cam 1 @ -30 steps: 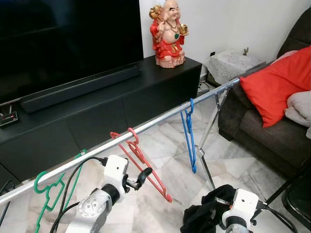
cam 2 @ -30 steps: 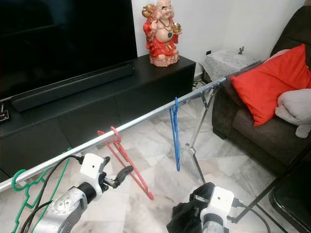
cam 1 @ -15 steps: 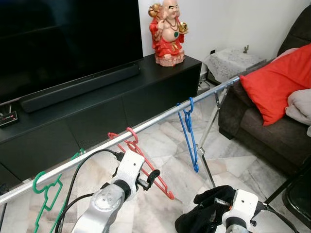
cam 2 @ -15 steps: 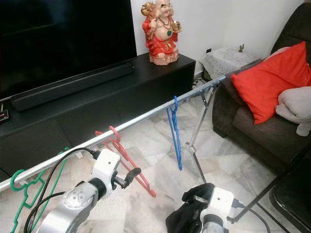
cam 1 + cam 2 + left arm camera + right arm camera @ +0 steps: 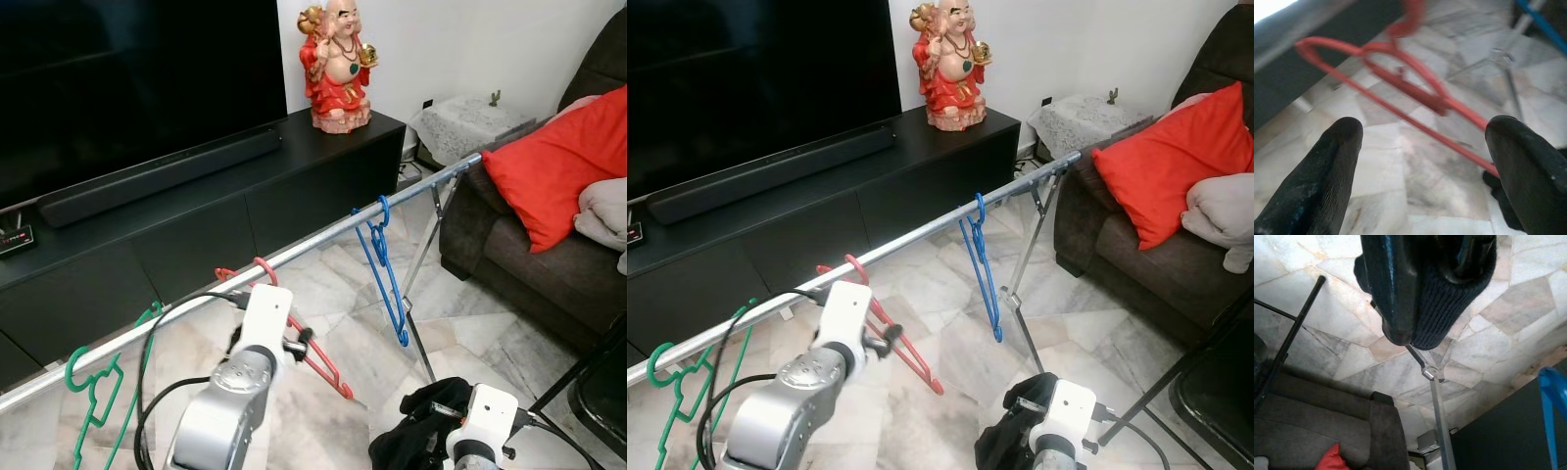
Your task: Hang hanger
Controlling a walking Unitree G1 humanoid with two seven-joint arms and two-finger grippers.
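The red hanger (image 5: 294, 328) hangs by its hook near the middle of the silver rail (image 5: 323, 235), between the green hanger (image 5: 98, 392) toward the rail's left end and the blue hanger (image 5: 384, 274) toward its right. The left gripper (image 5: 1422, 142) sits just before it, fingers (image 5: 1327, 161) spread wide with nothing between, likely reaching toward it. The right gripper (image 5: 1422, 279) hangs low, pinching a dark knitted garment (image 5: 1009, 436), probably kept ready for hanging
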